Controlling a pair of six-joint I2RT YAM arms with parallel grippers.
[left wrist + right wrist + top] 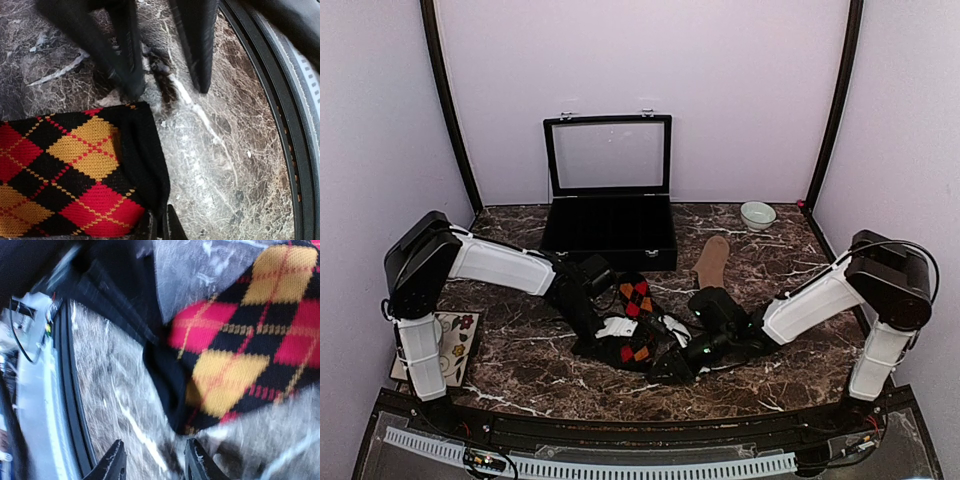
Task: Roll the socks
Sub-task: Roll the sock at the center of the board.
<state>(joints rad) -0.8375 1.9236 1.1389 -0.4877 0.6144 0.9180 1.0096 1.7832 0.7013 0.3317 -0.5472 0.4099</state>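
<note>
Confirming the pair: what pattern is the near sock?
Black sock, red and yellow diamonds; clearest from left wrist.

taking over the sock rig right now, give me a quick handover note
Grippers: the left gripper has its fingers shut on the black edge of the argyle sock. The right gripper is open with nothing between its fingers, tips just short of that sock's corner.
Things: the argyle sock lies mid-table between the arms, with no roll visible. The tan sock lies flat on its own farther back, right of the black box.
Done: only a grip on the argyle sock.
Left: all the rolling, and the tan sock has not been picked up.
</note>
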